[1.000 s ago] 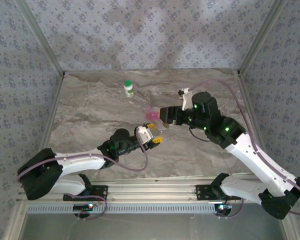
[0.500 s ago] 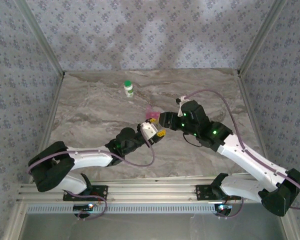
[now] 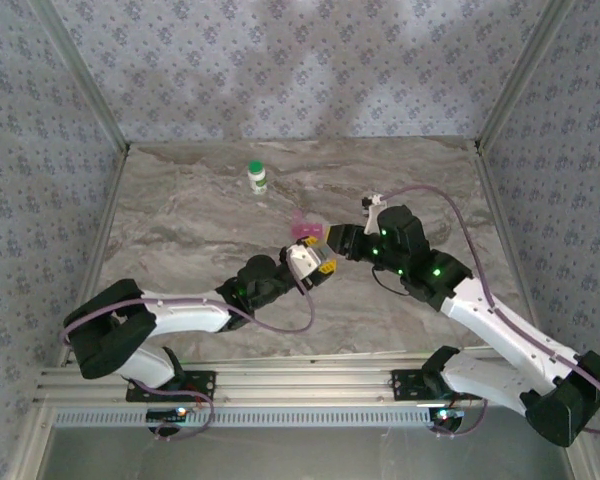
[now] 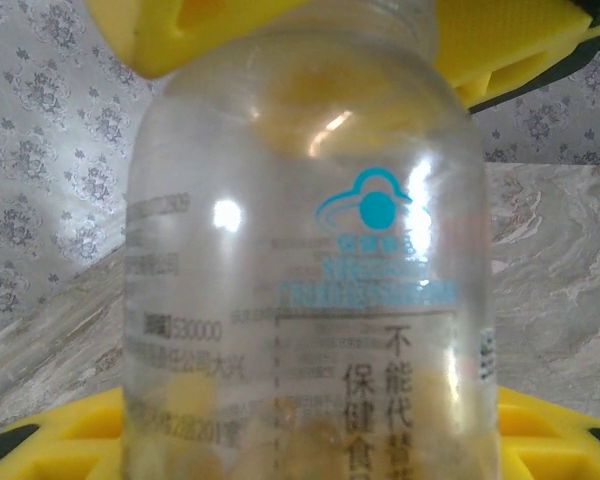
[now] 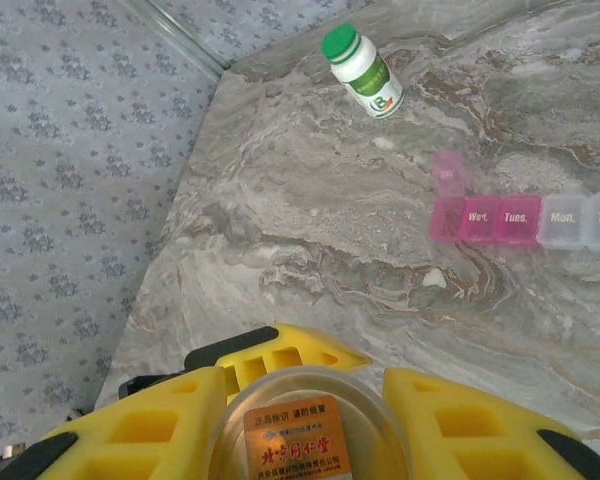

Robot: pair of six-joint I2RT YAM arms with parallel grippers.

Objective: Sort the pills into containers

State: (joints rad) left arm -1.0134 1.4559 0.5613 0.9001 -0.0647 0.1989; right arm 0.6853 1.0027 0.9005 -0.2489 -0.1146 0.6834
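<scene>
Clear vial (image 4: 300, 300) in left gripper (image 3: 321, 266); right gripper (image 5: 300, 405) (closed) on its lid (image 5: 296, 445)

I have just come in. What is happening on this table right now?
The left gripper holds a clear vial with what look like yellow pills inside. The right gripper has its fingers shut on the vial's top, probably to open it. The pill case and the white bottle rest untouched farther back on the table.
</scene>
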